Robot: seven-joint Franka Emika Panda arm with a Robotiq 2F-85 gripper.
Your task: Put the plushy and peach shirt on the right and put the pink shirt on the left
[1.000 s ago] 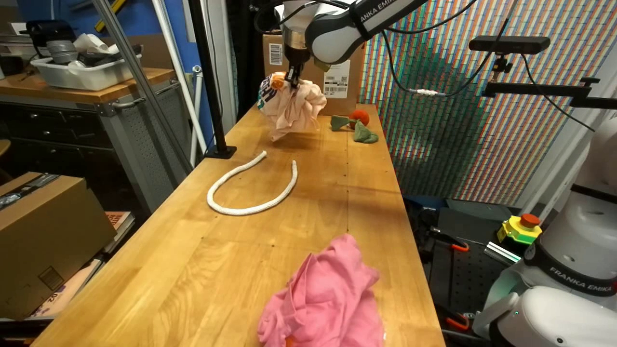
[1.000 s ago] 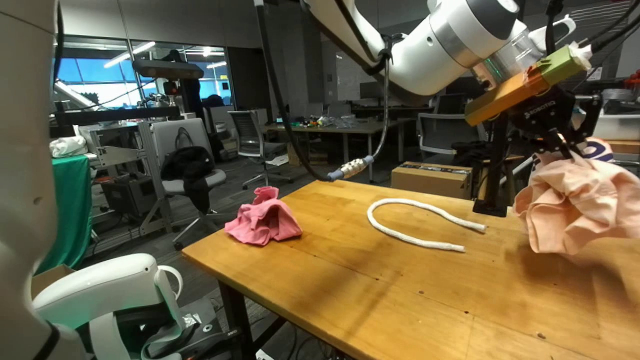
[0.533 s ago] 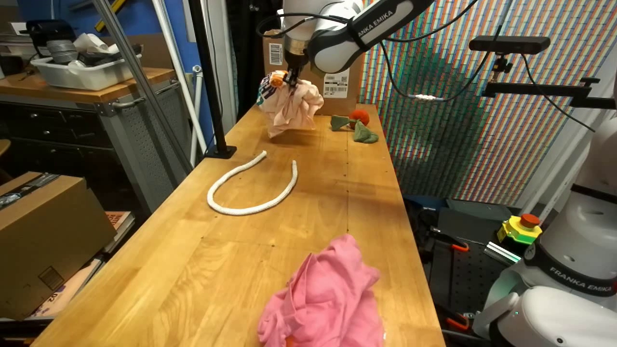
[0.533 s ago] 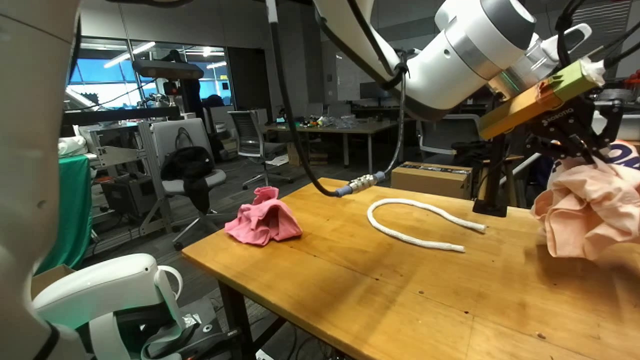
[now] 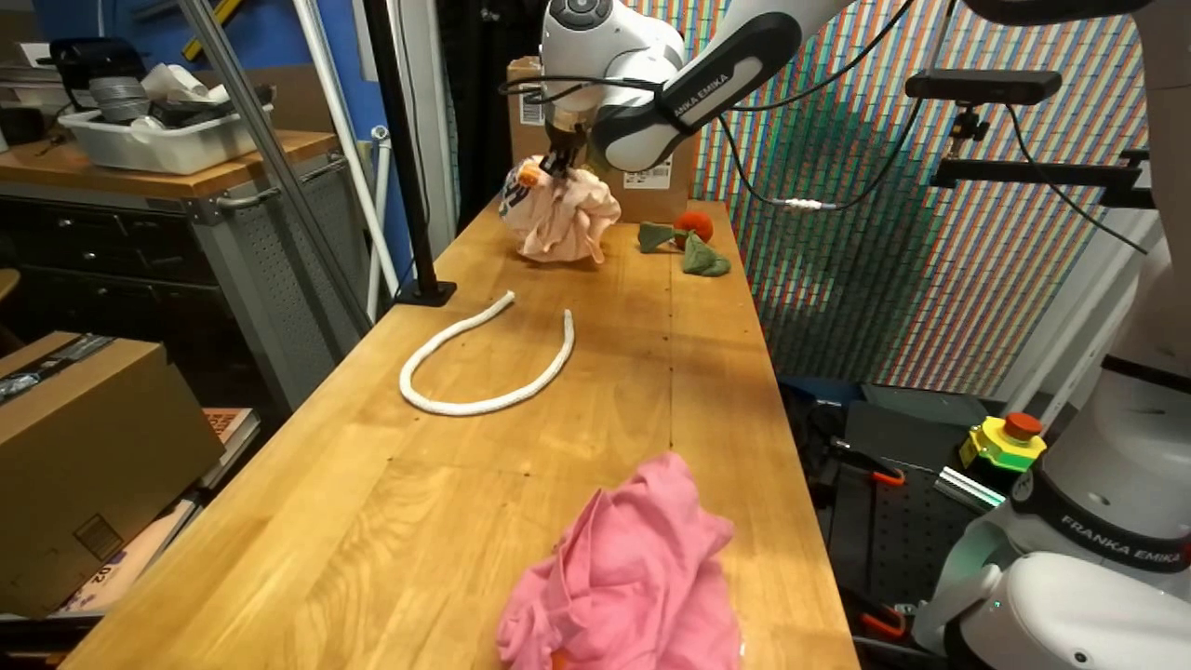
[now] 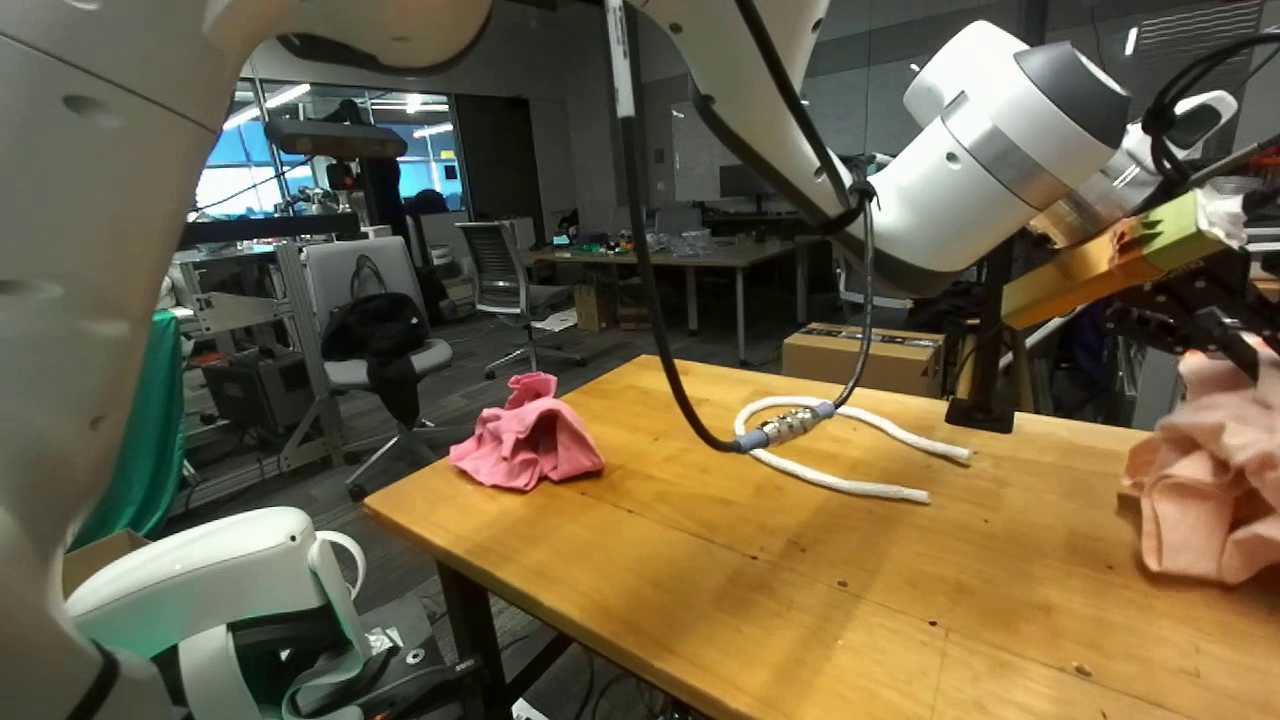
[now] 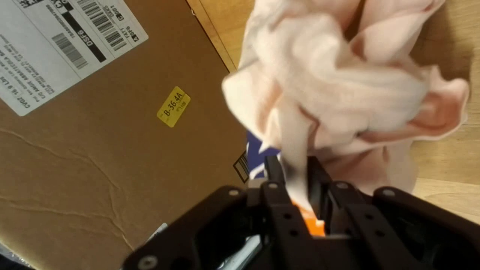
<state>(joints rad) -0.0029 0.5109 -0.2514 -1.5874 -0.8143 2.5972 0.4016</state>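
**Black two-fingered hand (image 7: 295, 170) narrowly parted, a fold of soft, crumpled, pale peach shirt (image 7: 333, 86) between its fingers**

In the wrist view the fingers are seen a slim gap apart, with pale cloth lying between them; whether it is gripped cannot be told. The peach shirt, printed in dark blue and orange, is bunched below the hand, at the end of the wooden tabletop (image 5: 502, 521) where a brown cardboard box (image 7: 131, 150) is stood. Whether its lowest folds are rested on the wood is unclear. Near it, the plush toy with round red-orange body and green leaf-like parts (image 5: 693, 226) is placed by that end's corner, along the long edge nearer the white robot base (image 5: 1112, 447). Farther out, a white cord bent into a U (image 5: 465, 408) is laid toward the opposite long edge. Just beside the other short edge, well apart from the hand, the crumpled, deep rose-pink fabric shirt (image 5: 642, 568) is set.
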